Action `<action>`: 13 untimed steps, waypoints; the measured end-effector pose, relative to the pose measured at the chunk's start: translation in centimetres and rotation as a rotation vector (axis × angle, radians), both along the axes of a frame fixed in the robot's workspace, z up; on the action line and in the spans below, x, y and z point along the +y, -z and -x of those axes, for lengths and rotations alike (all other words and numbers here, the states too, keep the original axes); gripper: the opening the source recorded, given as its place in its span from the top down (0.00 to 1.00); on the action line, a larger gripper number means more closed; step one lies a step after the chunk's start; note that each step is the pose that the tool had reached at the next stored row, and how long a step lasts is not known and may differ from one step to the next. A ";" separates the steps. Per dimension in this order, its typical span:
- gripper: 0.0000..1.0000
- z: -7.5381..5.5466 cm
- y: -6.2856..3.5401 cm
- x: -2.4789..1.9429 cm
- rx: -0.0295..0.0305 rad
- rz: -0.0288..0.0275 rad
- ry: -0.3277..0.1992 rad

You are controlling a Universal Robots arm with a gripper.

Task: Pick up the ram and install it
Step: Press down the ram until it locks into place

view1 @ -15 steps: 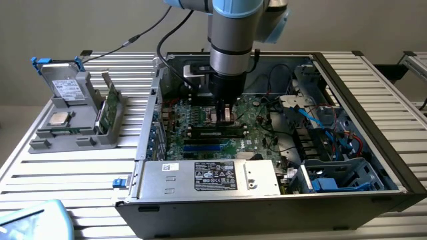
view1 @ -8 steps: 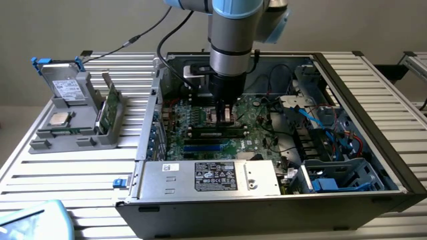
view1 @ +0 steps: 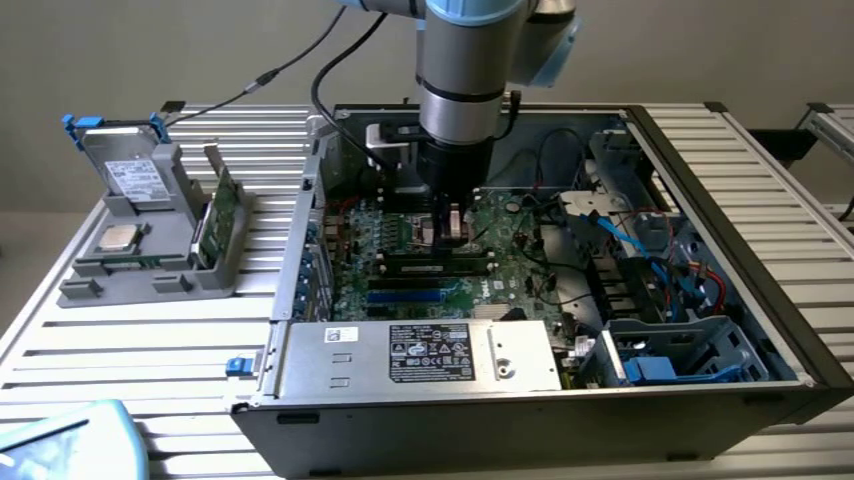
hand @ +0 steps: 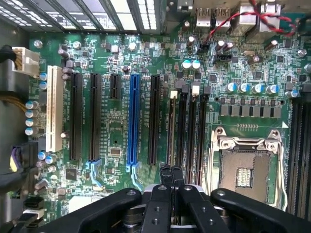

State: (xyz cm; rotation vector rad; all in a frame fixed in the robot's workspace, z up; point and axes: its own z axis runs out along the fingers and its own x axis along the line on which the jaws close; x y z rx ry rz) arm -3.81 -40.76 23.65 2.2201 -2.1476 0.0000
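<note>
My arm reaches down into the open computer case [view1: 747, 300] on the slatted worktop [view1: 147, 330], its hand [view1: 451, 228] closed over the motherboard [hand: 116, 131], fingertips pinched together with nothing visibly between them. In the wrist view the hand [hand: 172, 175] sits right at the end of a bank of long black memory slots [hand: 187, 128] beside the empty processor socket [hand: 245, 167].

The ram [view1: 438, 266] appears to lie seated in one of those slots: in the exterior view a dark, chip-lined stick rests flat on the board just below the fingers, and in the wrist view one slot [hand: 171, 131] looks filled edge-on, though I cannot confirm it is fully home or that its end latches have caught.

The risks from here, as I judge them: if the stick sits crooked, pressing with closed fingers on one end could rock it and leave the contacts half engaged, or stress the board. The fingers are also close to neighbouring slots and small capacitors [hand: 191, 63], so any sideways drift could knock a component. Loose blue and red cables [view1: 627, 235] run near the arm on the exterior view's right and could snag.

A grey holder [view1: 147, 250] with spare parts stands well apart on the exterior view's left.
</note>
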 end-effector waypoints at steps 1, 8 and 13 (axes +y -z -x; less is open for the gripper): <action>0.89 0.0 -0.10 0.00 0.0000 -0.0001 0.000; 0.89 -0.4 -0.19 -0.08 -0.0001 -0.0011 0.000; 0.89 -0.4 -0.20 -0.08 0.0001 -0.0009 0.000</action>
